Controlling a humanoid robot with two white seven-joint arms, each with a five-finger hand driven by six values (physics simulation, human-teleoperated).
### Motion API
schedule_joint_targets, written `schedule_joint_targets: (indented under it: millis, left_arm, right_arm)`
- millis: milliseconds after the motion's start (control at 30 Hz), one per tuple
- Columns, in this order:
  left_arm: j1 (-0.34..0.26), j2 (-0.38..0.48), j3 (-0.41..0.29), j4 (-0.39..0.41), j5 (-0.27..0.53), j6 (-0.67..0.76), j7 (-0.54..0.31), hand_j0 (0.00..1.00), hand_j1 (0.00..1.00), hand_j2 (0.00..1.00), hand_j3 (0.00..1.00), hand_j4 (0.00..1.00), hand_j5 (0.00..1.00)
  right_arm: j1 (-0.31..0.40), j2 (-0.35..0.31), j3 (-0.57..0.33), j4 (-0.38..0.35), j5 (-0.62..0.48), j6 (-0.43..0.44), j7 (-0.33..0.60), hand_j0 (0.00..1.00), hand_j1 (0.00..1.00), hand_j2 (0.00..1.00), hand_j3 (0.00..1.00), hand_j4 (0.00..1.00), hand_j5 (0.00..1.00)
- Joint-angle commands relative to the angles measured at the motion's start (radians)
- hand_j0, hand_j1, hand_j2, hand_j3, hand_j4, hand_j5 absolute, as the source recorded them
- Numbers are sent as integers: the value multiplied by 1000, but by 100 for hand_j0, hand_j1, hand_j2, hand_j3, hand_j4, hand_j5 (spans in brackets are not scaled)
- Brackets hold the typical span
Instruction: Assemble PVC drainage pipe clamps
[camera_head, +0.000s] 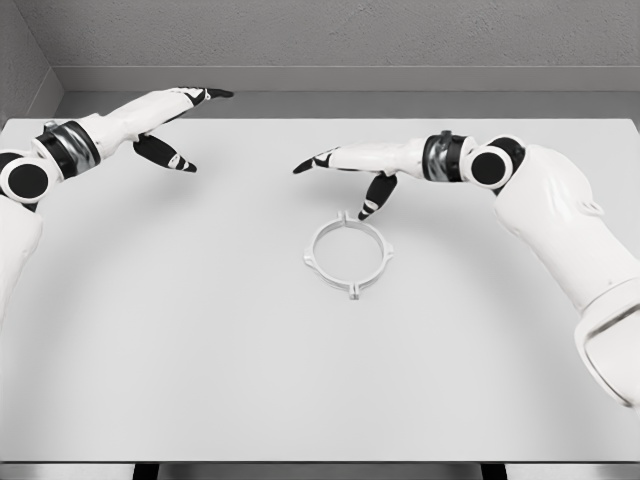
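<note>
one white clamp ring lies flat near the middle of the white table, just below the right hand, whose fingers are stretched out and grasp nothing. the left hand hovers well apart at the far left, also released. the likely risk: the ring is thin and flat, so fingertips pressing down could skid it away rather than catch it.
</note>
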Motion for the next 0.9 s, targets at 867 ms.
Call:
schedule_joint_targets:
  millis: [867]
  left_arm:
    - [0,1,1,0,23,2,1,100,100,100,100,100,100]
  right_arm:
    - [-38,47,-6,90,108,3,0,100,100,100,100,100,100]
